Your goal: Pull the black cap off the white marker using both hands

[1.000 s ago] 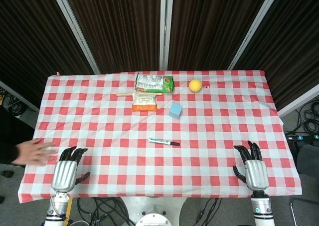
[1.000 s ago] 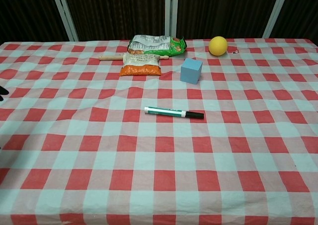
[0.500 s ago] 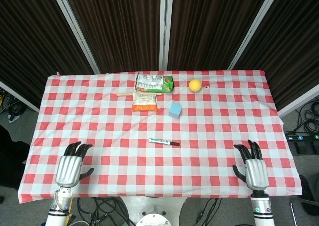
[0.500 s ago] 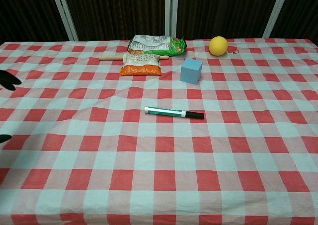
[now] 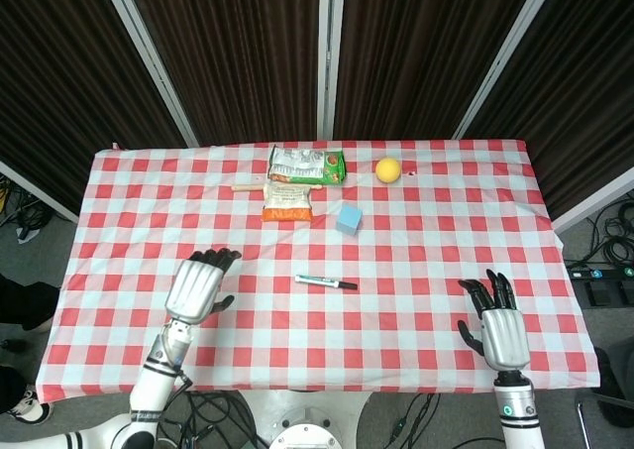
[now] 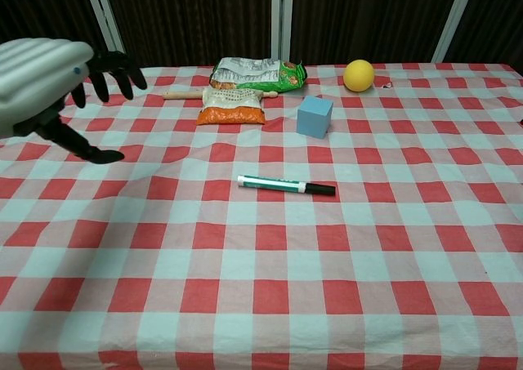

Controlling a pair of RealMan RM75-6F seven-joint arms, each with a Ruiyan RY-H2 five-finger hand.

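The white marker [image 5: 319, 281] [image 6: 276, 184] lies flat near the table's middle, its black cap [image 5: 346, 285] [image 6: 321, 189] pointing right. My left hand [image 5: 198, 285] [image 6: 45, 88] hovers over the cloth to the marker's left, fingers spread and empty. Near the front right edge my right hand [image 5: 498, 327] is held open with nothing in it; the chest view does not show it. Neither hand touches the marker.
At the back of the red-checked table [image 5: 446, 231] lie a green snack bag [image 5: 307, 163], an orange packet [image 5: 287, 202], a wooden stick [image 5: 250, 185], a blue cube [image 5: 349, 218] [image 6: 315, 115] and a yellow ball [image 5: 388, 169] [image 6: 359, 75].
My left hand has risen and moved forward and right toward the marker, now entering the chest view. The right hand shifted slightly. The person's hand at the left edge is gone.
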